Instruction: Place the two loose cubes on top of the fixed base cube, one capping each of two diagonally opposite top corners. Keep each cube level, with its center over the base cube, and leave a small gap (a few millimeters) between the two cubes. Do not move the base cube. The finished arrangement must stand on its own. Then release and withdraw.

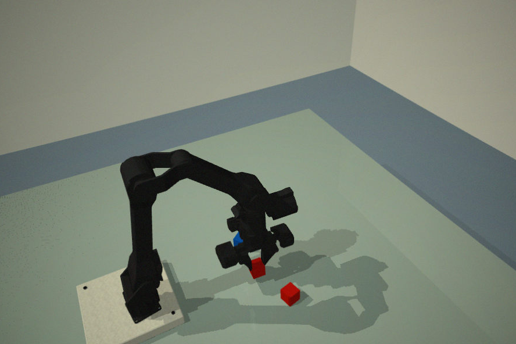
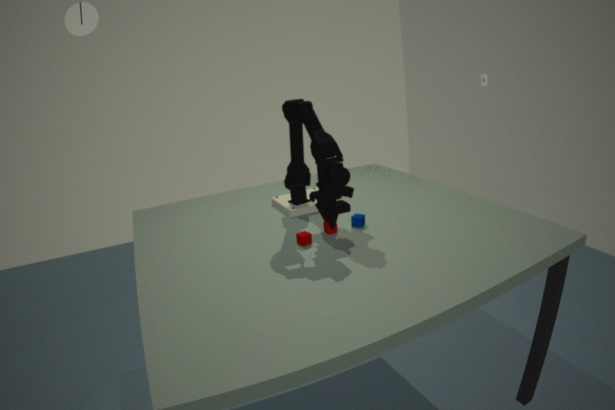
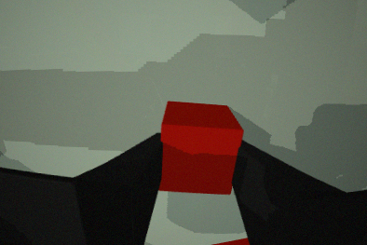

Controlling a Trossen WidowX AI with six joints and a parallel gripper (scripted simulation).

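The hand is reaching down to the surface and pinching red cube 1, which is sitting on the surface. In the wrist view, both black fingers are pressing against opposite sides of red cube 1, which is sitting level between them.

Red cube 2 is lying near red cube 1, apart from it, not touched by the hand.

The blue base cube is standing on the surface just beyond the hand, carrying nothing on top. In the top view the hand is hiding most of it.

The arm's white base plate is resting at the near left.
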